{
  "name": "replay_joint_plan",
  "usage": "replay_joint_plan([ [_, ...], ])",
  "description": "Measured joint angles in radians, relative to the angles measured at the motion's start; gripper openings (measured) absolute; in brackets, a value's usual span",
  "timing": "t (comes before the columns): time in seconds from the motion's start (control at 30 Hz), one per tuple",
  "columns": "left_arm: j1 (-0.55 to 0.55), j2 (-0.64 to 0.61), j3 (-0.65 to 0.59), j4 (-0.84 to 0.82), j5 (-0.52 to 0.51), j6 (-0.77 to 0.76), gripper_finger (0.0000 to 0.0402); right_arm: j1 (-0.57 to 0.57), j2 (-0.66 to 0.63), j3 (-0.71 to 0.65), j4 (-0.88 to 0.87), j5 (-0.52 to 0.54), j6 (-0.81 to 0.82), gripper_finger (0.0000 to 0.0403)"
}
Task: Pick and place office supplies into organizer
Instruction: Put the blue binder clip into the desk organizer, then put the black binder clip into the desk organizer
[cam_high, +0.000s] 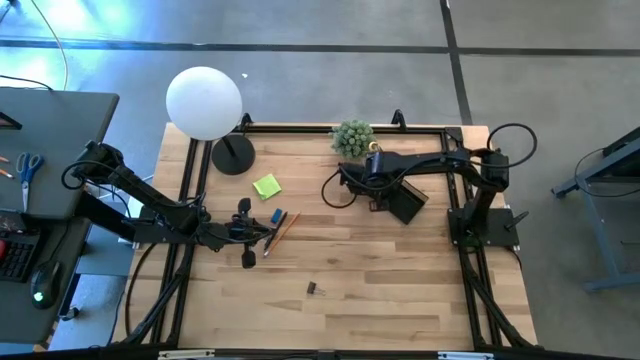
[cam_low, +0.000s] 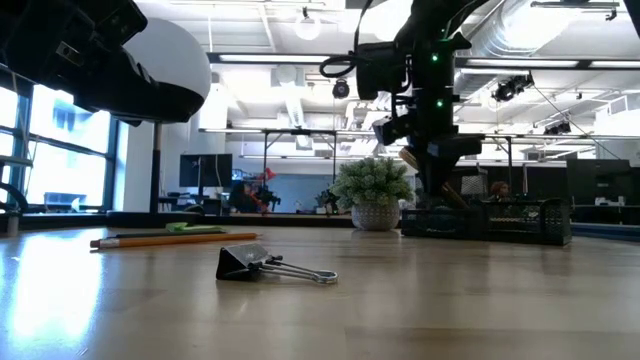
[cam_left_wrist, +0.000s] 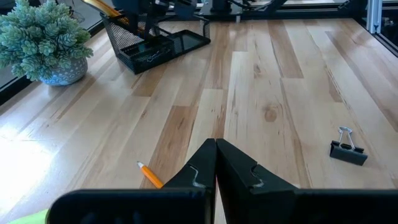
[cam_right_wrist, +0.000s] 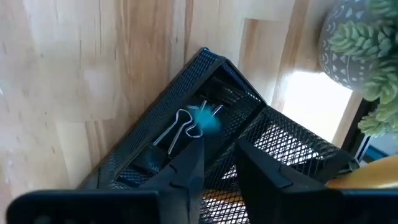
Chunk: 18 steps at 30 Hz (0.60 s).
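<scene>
The table (cam_high: 400, 290) was pale wood planks with a smooth, faintly glossy finish. The organizer (cam_right_wrist: 205, 93) was matt black metal mesh, with bright wire clip handles (cam_right_wrist: 180, 130) lying inside. At lower centre of the low view, the binder clip (cam_low: 250, 263) had a matt black body and shiny wire arms. The pot (cam_left_wrist: 59, 71) looked like glazed ceramic.

Left end effector (cam_left_wrist: 216, 163) closed; right end effector (cam_right_wrist: 216, 163) slightly parted, pointing down.
</scene>
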Motion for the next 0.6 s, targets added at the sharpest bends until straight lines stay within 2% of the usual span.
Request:
replay_joint_plan([
  [0.27, 0.0, 0.0, 0.0, 0.0, 0.0, 0.0, 0.0001, 0.001, 0.0, 0.0, -0.003, -0.014, 0.065, 0.013],
  [0.6, 0.0, 0.0, 0.0, 0.0, 0.0, 0.0, 0.0001, 0.087, -0.001, 0.0, 0.067, -0.236, 0.157, 0.015],
])
